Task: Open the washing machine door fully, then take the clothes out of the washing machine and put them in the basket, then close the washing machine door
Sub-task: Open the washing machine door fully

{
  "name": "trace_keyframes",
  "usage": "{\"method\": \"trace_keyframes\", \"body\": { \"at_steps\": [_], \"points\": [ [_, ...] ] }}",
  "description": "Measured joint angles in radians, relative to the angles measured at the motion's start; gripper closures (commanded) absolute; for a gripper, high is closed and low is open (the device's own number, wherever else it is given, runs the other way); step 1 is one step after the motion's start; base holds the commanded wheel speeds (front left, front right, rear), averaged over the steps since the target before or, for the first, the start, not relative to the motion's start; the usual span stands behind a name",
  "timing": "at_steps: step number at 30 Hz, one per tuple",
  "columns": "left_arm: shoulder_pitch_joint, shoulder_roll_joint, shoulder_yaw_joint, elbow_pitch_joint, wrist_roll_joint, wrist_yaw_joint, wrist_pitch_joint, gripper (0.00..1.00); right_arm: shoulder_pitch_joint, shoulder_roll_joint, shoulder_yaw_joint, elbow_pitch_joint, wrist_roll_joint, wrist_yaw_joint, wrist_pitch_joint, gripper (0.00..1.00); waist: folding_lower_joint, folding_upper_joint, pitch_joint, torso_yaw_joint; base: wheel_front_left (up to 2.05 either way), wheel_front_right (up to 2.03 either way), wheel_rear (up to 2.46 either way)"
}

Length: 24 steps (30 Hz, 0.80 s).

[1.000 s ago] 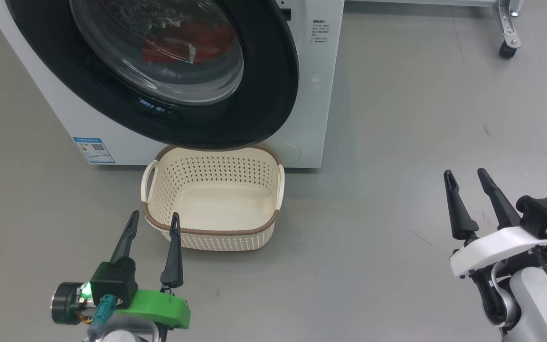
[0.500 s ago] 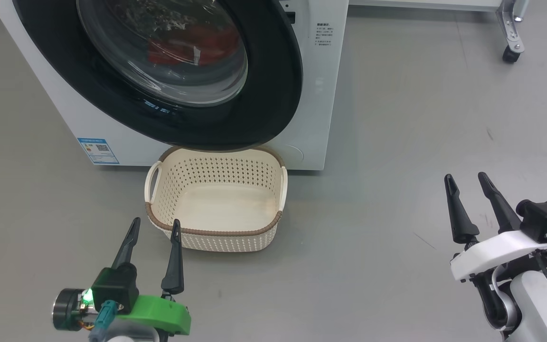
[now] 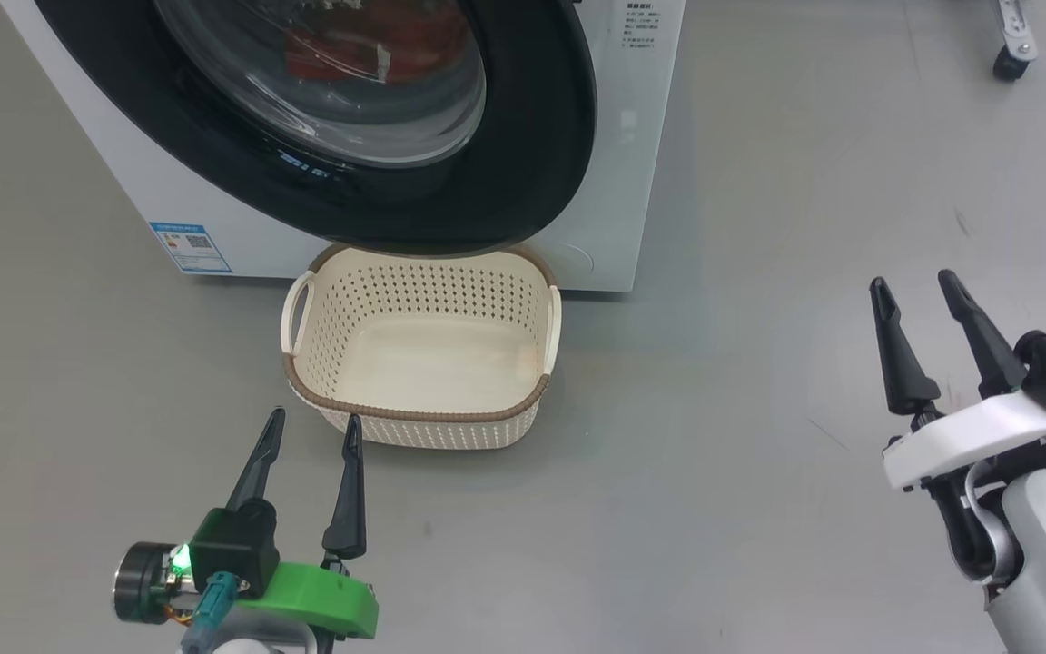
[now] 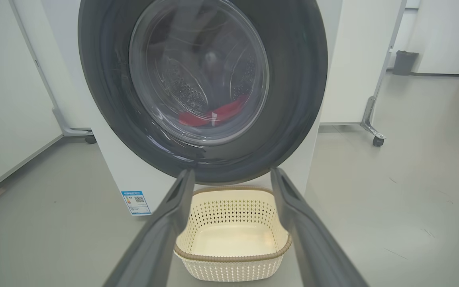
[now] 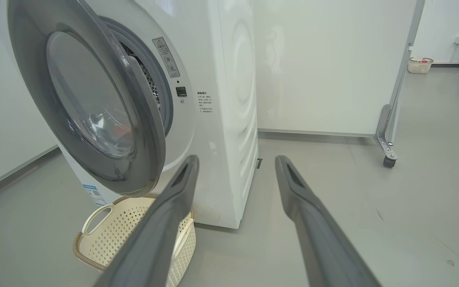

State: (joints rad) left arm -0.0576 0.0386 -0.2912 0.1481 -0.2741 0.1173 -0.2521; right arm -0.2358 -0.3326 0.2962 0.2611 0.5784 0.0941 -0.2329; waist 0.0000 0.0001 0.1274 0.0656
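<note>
The white washing machine [image 3: 641,136] fills the top of the head view. Its washing machine door [image 3: 541,136], black-rimmed with a glass bowl, stands ajar and overhangs the basket [image 3: 414,416]. In the right wrist view the door [image 5: 150,131] is swung partly off the drum opening. Red clothes [image 3: 369,50] show through the glass, also in the left wrist view [image 4: 197,118]. The cream basket [image 4: 233,258] on the floor holds nothing. My left gripper [image 3: 314,418] hangs open just short of the basket's near rim. My right gripper [image 3: 912,280] is open, far to the right over bare floor.
A blue label [image 3: 189,247] is stuck on the machine's lower front. A white partition on a caster frame [image 5: 389,161] stands behind and right of the machine. A dark bin [image 4: 405,62] and another small basket [image 5: 420,65] sit far back. Grey floor lies all around.
The whole head picture has shifted, so the camera has moved. The right gripper sits somewhat higher in the picture. Both grippers stay open and the door stands as before.
</note>
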Motion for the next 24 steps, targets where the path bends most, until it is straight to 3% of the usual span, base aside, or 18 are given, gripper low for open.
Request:
{"method": "trace_keyframes", "body": {
  "at_steps": [4, 12, 24],
  "points": [
    [-0.016, 0.000, -0.007, -0.004, 0.000, -0.001, 0.000, 0.00, -0.044, -0.006, -0.020, -0.008, 0.019, 0.001, 0.023, 0.00, 0.0000, 0.0000, 0.027, 0.012, 0.00, 0.00, 0.00],
    [-0.058, 0.000, -0.046, -0.011, 0.044, -0.001, 0.000, 0.00, -0.165, 0.045, -0.139, -0.005, 0.228, 0.001, 0.091, 0.00, 0.0000, 0.0000, 0.090, 0.046, 0.00, 0.00, 0.00],
    [-0.132, 0.000, -0.106, -0.023, 0.007, -0.001, 0.000, 0.00, -0.392, 0.050, -0.243, 0.029, 0.439, -0.018, 0.263, 0.00, 0.0000, 0.0000, 0.191, 0.117, 0.00, 0.00, 0.00]
  ]
}}
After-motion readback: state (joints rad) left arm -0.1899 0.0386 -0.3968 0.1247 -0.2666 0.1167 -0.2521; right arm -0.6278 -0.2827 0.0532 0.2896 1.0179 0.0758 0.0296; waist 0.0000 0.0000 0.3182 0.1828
